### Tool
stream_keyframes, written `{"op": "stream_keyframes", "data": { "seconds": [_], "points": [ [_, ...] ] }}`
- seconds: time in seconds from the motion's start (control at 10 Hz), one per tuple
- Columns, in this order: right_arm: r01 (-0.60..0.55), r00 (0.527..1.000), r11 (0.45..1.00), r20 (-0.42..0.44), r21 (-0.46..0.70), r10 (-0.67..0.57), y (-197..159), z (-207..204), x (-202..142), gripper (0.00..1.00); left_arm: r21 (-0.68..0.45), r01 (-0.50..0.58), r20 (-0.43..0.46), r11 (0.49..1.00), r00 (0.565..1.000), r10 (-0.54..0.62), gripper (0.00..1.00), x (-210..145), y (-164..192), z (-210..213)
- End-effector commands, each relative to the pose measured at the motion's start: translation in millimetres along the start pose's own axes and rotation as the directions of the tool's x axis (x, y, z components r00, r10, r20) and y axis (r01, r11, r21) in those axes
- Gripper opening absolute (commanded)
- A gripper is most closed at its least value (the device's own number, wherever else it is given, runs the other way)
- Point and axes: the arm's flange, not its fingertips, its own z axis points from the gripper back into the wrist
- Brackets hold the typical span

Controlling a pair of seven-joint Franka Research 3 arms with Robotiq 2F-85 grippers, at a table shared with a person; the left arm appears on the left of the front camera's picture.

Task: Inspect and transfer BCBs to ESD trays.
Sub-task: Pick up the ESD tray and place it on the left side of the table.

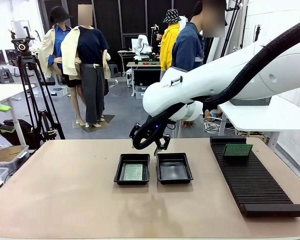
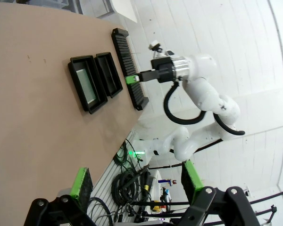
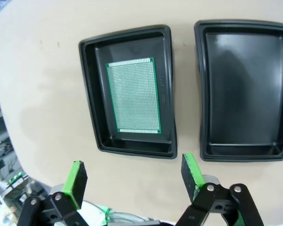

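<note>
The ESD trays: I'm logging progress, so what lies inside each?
The left tray holds one green BCB lying flat, which hides the floor beneath it. The right tray has nothing on its glossy floor.

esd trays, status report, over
Right gripper open, empty, above left ESD tray and right ESD tray; left gripper open, empty, high over table. One BCB flat in left tray, right bare. Second BCB stands in rack. Nothing in the way.

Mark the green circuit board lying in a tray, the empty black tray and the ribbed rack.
green circuit board [image 3: 134,96]: right wrist view, middle of its speckled face.
empty black tray [image 3: 243,89]: right wrist view, bare floor.
ribbed rack [image 1: 255,182]: front view, middle of its bare slots.
</note>
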Motion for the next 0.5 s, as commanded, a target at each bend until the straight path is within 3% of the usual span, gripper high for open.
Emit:
{"op": "stream_keyframes", "data": {
  "seconds": [0.0, 0.4],
  "points": [
    [-0.030, 0.999, 0.994, 0.015, 0.101, 0.029, -31, 24, -8, 1.00, 0.092, -0.014, 0.016, 0.996, 1.000, 0.012, 1.00, -3, -10, -44],
    [-0.003, 1.000, 0.968, 0.005, 0.249, 0.002, -102, 83, 14, 1.00, 0.218, -0.012, -0.040, 0.976, 0.999, 0.022, 1.00, -11, -39, -118]
  ]
}}
